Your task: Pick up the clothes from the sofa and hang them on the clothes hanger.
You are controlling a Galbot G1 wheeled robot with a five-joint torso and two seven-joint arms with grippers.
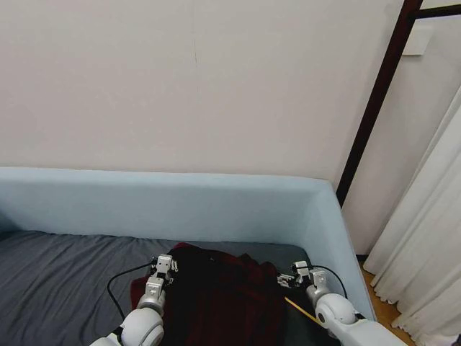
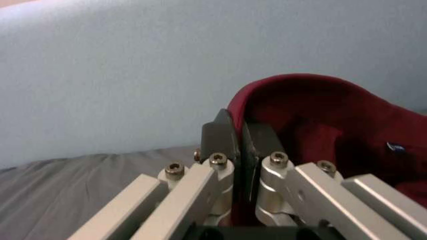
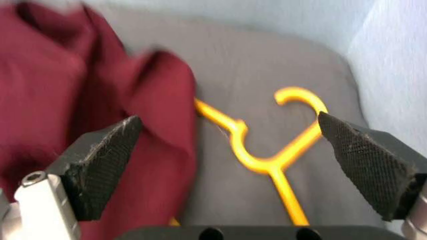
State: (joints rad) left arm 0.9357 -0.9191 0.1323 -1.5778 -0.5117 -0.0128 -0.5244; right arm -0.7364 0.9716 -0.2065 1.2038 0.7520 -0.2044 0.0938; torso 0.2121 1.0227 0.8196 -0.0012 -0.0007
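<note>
Place: looked like a home living room | sofa (image 1: 180,205) had pale blue back, grey seat | white curtain (image 1: 428,252) hung beside | plain wall (image 1: 180,79) behind

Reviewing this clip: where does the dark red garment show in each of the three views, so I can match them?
Head view: dark red garment at low centre, on the grey seat cushion.
Left wrist view: its edge pinched in the left gripper, before the pale blue backrest.
Right wrist view: lying beside the yellow hanger.
Shared landmark: the grey seat cushion.
</note>
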